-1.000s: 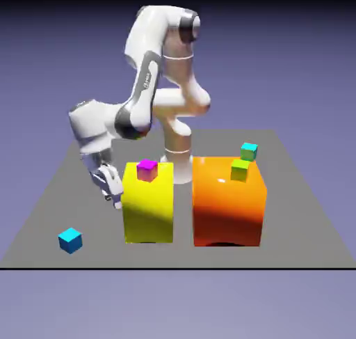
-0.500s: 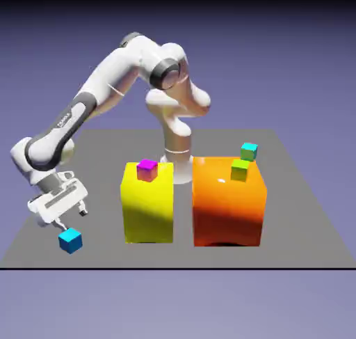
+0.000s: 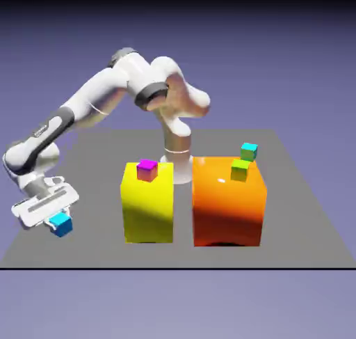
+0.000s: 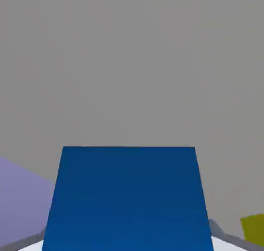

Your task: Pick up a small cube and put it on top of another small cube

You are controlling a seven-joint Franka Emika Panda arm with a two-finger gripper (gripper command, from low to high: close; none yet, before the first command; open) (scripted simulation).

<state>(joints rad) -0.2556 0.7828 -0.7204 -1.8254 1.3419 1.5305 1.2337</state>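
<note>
Grey table [image 3: 292,191] | gripper [image 3: 57,219] clenched on blue cube [image 3: 61,224], apparently lifted off surface | green cube [image 3: 240,169] on orange block [image 3: 228,205]

No readable text anywhere.
Cubes, blocks, counter and backdrop are plain coloured faces in both views, no labels, numbers or signs; a faint dark mark sits on the arm's [image 3: 76,111] forearm link in the exterior view, too small to read.
</note>
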